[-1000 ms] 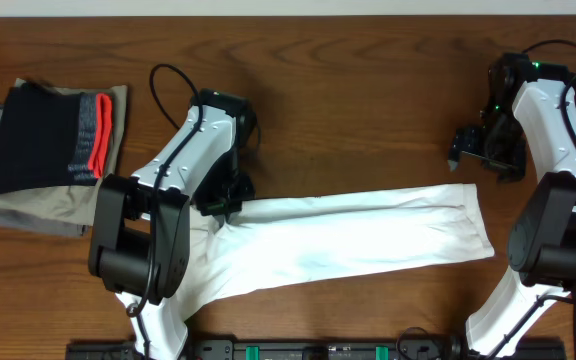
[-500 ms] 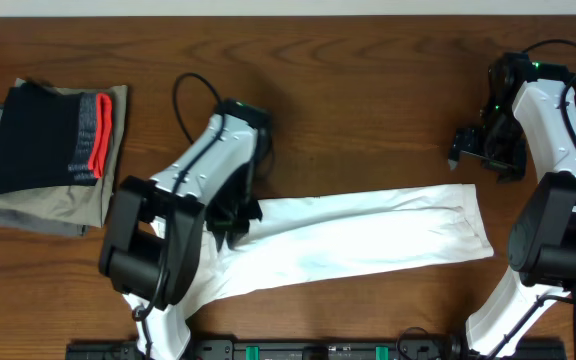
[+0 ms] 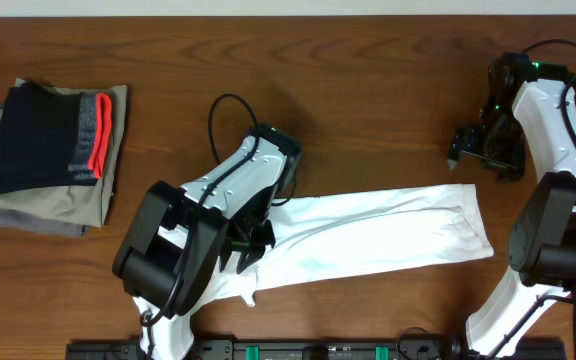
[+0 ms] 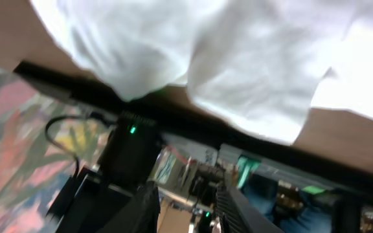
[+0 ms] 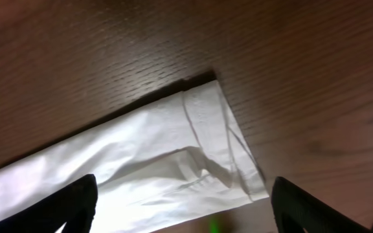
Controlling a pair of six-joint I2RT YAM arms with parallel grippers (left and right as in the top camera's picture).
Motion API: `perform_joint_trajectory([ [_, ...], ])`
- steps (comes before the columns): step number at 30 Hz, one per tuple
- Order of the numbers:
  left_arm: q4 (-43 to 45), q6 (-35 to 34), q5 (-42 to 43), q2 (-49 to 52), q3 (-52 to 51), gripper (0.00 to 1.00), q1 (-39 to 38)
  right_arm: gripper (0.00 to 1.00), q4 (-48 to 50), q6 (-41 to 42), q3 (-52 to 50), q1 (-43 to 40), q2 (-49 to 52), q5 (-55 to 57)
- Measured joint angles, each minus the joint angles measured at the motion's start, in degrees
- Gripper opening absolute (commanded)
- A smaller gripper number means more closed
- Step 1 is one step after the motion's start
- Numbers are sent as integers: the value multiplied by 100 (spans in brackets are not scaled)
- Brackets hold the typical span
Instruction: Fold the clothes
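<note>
A long white garment [image 3: 388, 235] lies flat across the middle of the wooden table, its left end rumpled. My left gripper [image 3: 253, 240] is over that left end. In the left wrist view its fingers [image 4: 141, 207] stand apart with nothing between them, and the white cloth [image 4: 238, 58] lies beyond them by the table's front edge. My right gripper [image 3: 463, 148] hangs open just behind the garment's right end. The right wrist view shows the hemmed end [image 5: 206, 129] below, between its wide-apart gripper [image 5: 184, 194].
A stack of folded clothes [image 3: 48, 150] sits at the far left: a dark piece with a red stripe on khaki and grey ones. A black rail [image 3: 318, 350] runs along the table's front edge.
My left arm has swung to the right over the garment, and the garment's left end has shifted right and bunched. The right arm has not moved.
</note>
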Motion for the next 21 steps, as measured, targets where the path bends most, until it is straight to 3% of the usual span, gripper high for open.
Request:
perform_joint_trajectory([
  [3, 282, 7, 0, 0, 0, 39, 79, 63, -35, -111, 0, 0, 0, -282],
  [6, 640, 31, -2, 0, 0, 49, 219, 18, -203, -382, 0, 2, 0, -844],
  [8, 769, 59, -7, 0, 0, 57, 319, 4, -337, -531, 0, 22, 0, -1108],
  [15, 1174, 131, -2, 0, -122, 61, 640, 1, -662, -769, -4, 629, 0, -1547],
  [21, 1488, 153, 17, 0, -649, 60, 929, 1, -219, -782, -444, 1473, -4, -1683],
])
